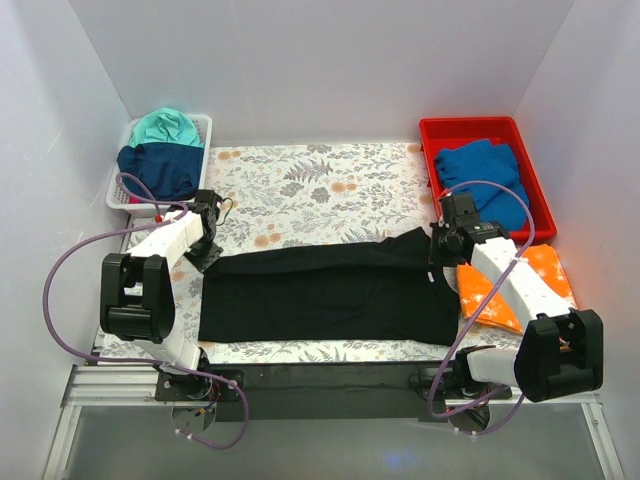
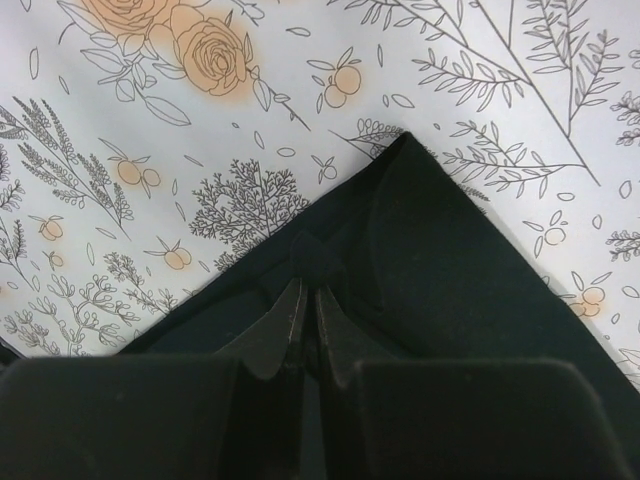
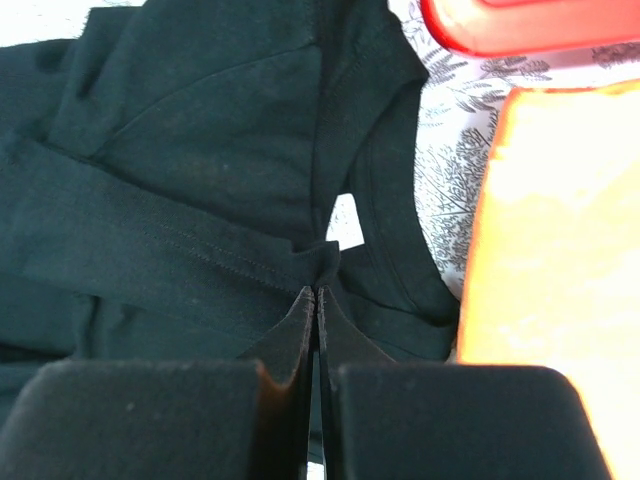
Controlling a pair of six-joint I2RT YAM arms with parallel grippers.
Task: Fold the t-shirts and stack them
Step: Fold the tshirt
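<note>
The large black soft-cloth t-shirt (image 1: 330,290) lies partly on the flower-printed surface (image 1: 300,185), a fold of it held up between the grippers, with its long axis running left to right between the arms. The left gripper (image 2: 308,292) is nearly closed, pinching the shirt's far left corner. The right gripper (image 3: 317,292) is fully closed on cloth beside the collar. The shirt body lies nearward of both grippers.
</note>
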